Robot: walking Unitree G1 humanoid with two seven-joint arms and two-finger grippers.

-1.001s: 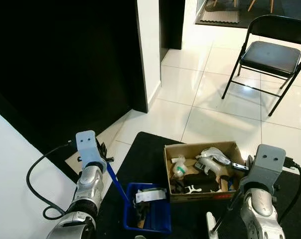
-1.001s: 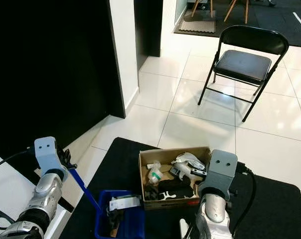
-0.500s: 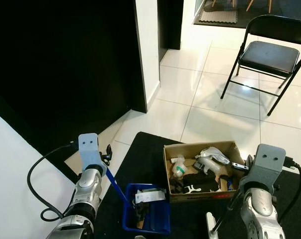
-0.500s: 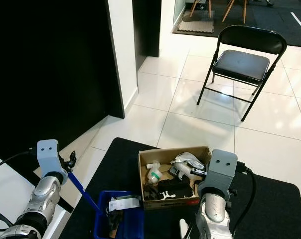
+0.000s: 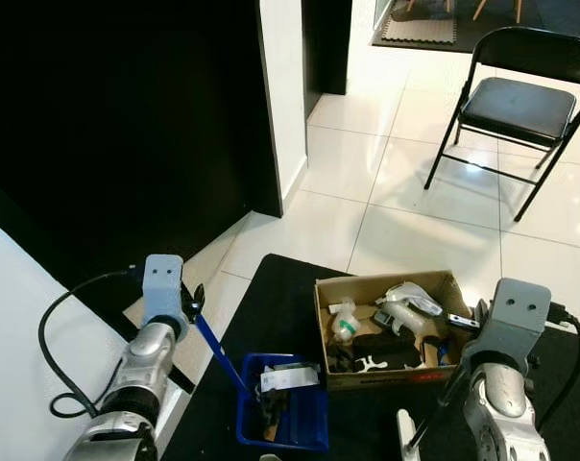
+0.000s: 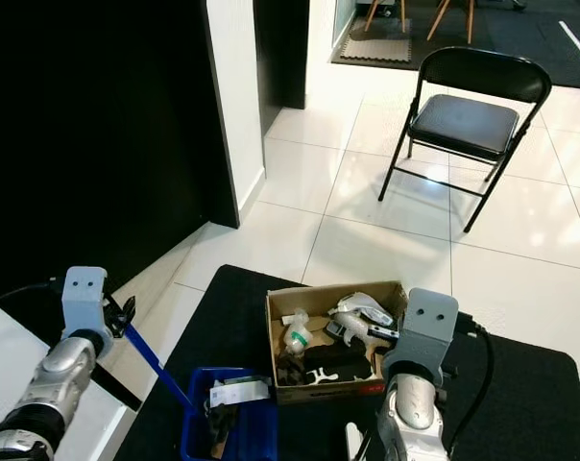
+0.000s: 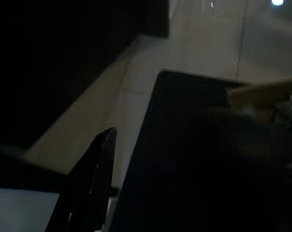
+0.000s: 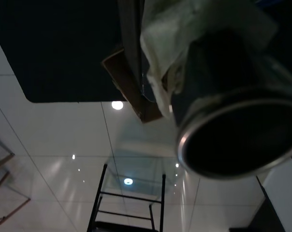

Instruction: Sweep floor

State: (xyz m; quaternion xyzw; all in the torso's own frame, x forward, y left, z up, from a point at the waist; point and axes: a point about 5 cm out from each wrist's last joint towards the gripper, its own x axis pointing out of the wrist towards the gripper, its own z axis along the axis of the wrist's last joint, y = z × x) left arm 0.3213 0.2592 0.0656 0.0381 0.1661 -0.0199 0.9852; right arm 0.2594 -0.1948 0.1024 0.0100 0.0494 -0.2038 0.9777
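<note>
Dustpan [image 5: 304, 429]: the blue one sits on the black mat [image 5: 280, 288] right at my feet, just left of centre, with a white scrap of paper and some dark bits lying in it. Its long blue handle [image 5: 218, 353] slants up and to my left, into the left gripper [image 5: 193, 299], whose black fingers are clamped together on the top end. From the left wrist camera I make out one dark finger [image 7: 95, 179] over the mat's edge and pale tile, and little else in the gloom. The right gripper [image 5: 463, 370] hangs low on my right beside a cardboard box [image 5: 434, 284]; I cannot tell how it is set. The box stands on the mat just right of the dustpan, crammed with a bottle, white wrappings and dark odds and ends. A black cable [image 5: 55, 331] loops off my left arm. Past the mat, the glossy white tile floor [image 5: 415, 202] runs out to a black folding chair [image 5: 520, 101], standing well apart at the far right. A black wall [image 5: 117, 125] takes up the far left.
</note>
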